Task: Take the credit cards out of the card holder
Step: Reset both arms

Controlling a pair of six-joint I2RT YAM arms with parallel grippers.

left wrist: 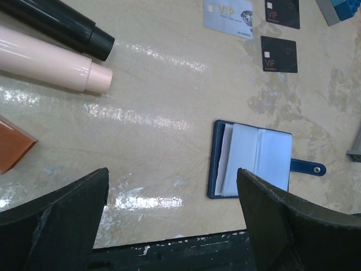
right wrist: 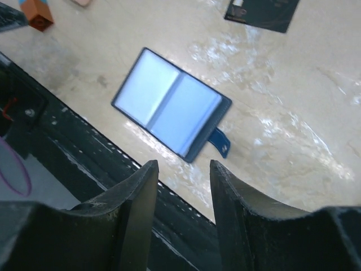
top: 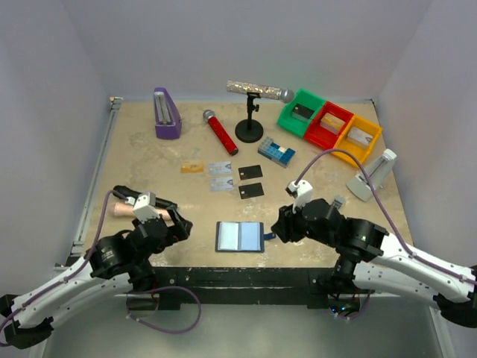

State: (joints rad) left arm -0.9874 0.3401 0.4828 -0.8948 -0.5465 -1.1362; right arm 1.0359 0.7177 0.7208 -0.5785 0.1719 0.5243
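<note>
The card holder (top: 239,236) lies open and flat near the table's front edge, its pale blue pockets facing up and its dark tab pointing right. It also shows in the left wrist view (left wrist: 254,161) and the right wrist view (right wrist: 169,104). Loose credit cards lie behind it: a gold one (top: 192,168), two silver ones (top: 221,168), and two black ones (top: 251,191). My left gripper (top: 177,224) (left wrist: 172,175) hangs wide open to the left of the holder. On the holder's right, my right gripper (top: 279,224) (right wrist: 183,165) is open over the table edge, nothing between its fingers.
A pink tube (left wrist: 56,62), a black tube (left wrist: 62,25) and an orange block (left wrist: 14,144) lie near the left arm. At the back are a purple stand (top: 166,113), a red microphone (top: 220,131), a mic stand (top: 250,127), a blue block (top: 276,151) and coloured bins (top: 328,123).
</note>
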